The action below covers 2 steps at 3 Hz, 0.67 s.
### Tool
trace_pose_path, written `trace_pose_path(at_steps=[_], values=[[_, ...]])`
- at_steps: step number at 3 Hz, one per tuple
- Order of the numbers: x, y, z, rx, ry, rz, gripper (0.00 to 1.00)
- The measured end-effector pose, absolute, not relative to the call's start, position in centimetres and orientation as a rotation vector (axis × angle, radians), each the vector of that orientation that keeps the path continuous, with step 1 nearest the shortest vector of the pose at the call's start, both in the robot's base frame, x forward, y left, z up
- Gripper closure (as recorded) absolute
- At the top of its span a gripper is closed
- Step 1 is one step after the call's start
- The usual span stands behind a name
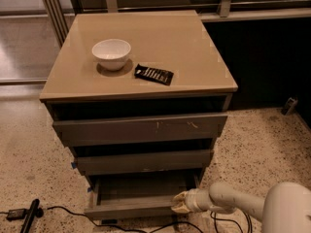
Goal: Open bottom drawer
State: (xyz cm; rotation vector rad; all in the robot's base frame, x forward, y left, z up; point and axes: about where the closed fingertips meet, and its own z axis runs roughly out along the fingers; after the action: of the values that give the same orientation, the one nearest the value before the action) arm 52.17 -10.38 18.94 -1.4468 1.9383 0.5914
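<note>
Bottom drawer (131, 211): lowest of the stack, partly out. Pincer (181, 204): at that drawer's right front end; grip state cannot be told. Handling: draw straight outward, level, avoiding skew.

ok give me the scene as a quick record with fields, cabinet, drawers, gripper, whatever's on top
cabinet: tan flat top, three dark grey-brown drawers
top drawer: widest front, pale scratches
middle drawer: plain front
bottom drawer: narrowest plain front, pulled out, grey box body showing
gripper: pale, low, at the right end of the bottom drawer's front
on top: white round bowl; black flat packet
floor: black cable
</note>
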Motion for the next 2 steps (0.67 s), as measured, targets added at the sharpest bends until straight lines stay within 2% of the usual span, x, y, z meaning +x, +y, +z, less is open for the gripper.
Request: trace_pose_path(at_steps=[1, 2], values=[[52.05, -10.36, 19.09, -1.448, 1.935, 0.589, 0.98], [52.05, -10.36, 19.09, -1.448, 1.935, 0.589, 0.76]])
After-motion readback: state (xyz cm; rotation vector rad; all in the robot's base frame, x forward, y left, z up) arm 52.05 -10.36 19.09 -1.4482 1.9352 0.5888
